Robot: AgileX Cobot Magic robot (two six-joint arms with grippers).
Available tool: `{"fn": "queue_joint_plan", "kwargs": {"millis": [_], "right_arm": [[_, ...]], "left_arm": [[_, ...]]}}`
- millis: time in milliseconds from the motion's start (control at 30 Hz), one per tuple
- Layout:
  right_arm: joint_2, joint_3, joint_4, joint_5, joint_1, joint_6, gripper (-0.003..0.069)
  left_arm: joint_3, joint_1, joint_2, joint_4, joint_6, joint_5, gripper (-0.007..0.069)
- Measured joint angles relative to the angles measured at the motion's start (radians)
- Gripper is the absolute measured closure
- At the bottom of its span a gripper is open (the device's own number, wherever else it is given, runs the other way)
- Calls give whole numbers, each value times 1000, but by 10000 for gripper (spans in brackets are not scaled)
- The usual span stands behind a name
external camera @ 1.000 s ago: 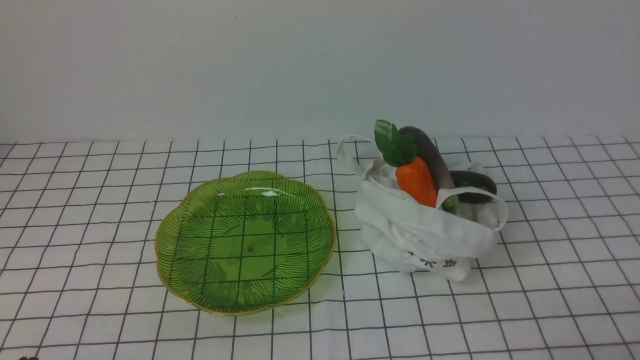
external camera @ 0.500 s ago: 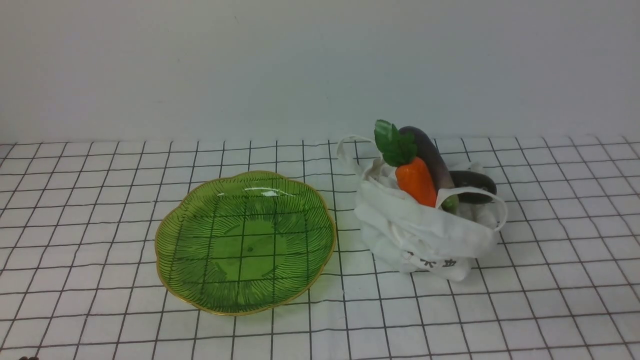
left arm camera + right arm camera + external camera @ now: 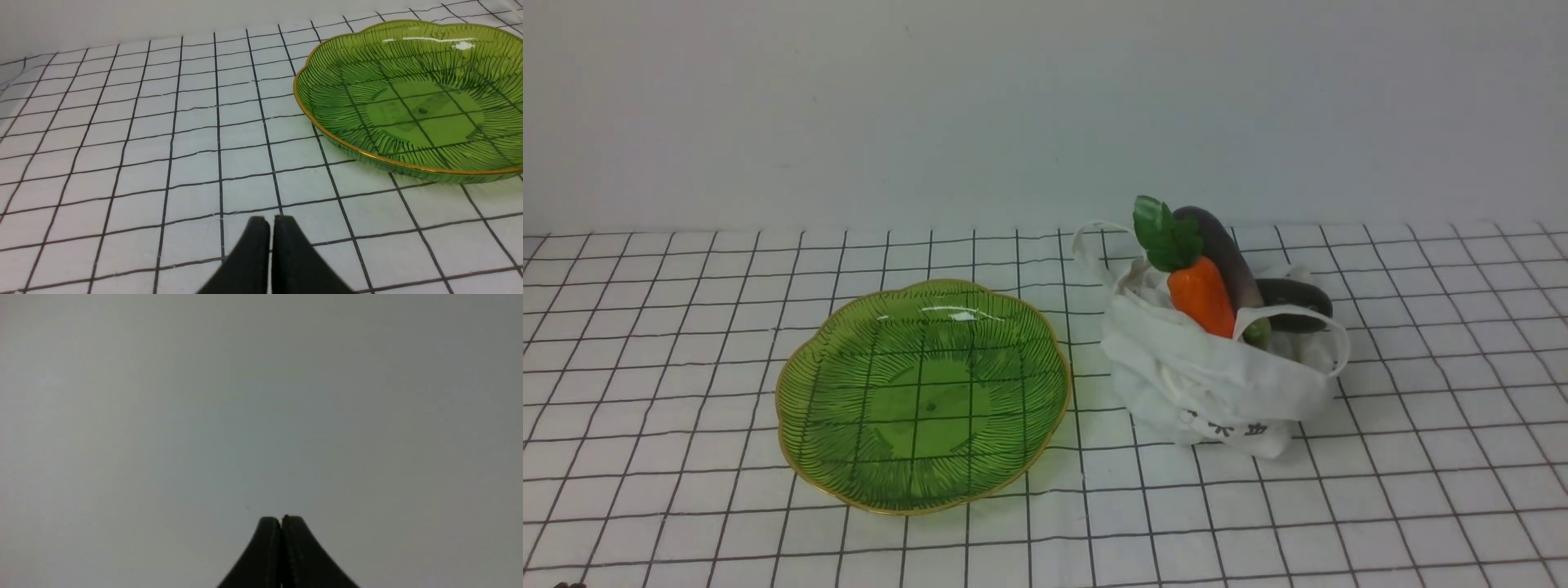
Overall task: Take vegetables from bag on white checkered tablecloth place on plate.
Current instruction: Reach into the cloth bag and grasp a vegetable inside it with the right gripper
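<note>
The white cloth bag [image 3: 1217,384] sits on the checkered tablecloth [image 3: 1421,457] at the right. An orange carrot [image 3: 1201,298] with green leaves, a long purple eggplant [image 3: 1229,253] and a dark green piece [image 3: 1294,304] stick out of its top. The small orange piece does not show. The green gold-rimmed plate [image 3: 833,384] lies left of the bag, with nothing on it; it also shows in the left wrist view [image 3: 327,106]. My left gripper [image 3: 271,220] is shut and empty, low over the cloth beside the plate. My right gripper [image 3: 281,519] is shut and faces only a blank grey wall.
A plain grey wall [image 3: 1045,106] stands behind the table. Neither arm shows in the front view. Bare checkered cloth [image 3: 143,134] lies in front of the left gripper.
</note>
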Motion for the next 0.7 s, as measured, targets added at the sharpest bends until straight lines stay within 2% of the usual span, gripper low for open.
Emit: {"fn": "queue_joint_plan", "kwargs": {"millis": [33,133,200,267,300,400,433,500,533,633,700], "right_arm": [[99,-54,-114,68,26,66,673],[305,-163,-319,196,107,171,673],[464,-234,-391,295,190,188,673],[612,-300,-409,451,274,169,673],[612,-307,-407,468,274,169,673],[821,-431,-287,807,390,-24,673],[840,-439,-275,826,400,-57,673],[912,-501,-150,985,430,-205,673],[987,-561,12,1119,445,-401,673],[1052,-626,235,1241,450,-630,673],[1079,-655,364,1260,451,-762,673]], "left_arm": [[0,0,0,0,0,0,632],[0,0,0,0,0,0,632],[0,0,0,0,0,0,632],[0,0,0,0,0,0,632],[0,0,0,0,0,0,632],[0,0,0,0,0,0,632],[0,0,0,0,0,0,632],[0,0,0,0,0,0,632],[0,0,0,0,0,0,632],[0,0,0,0,0,0,632],[0,0,0,0,0,0,632]]}}
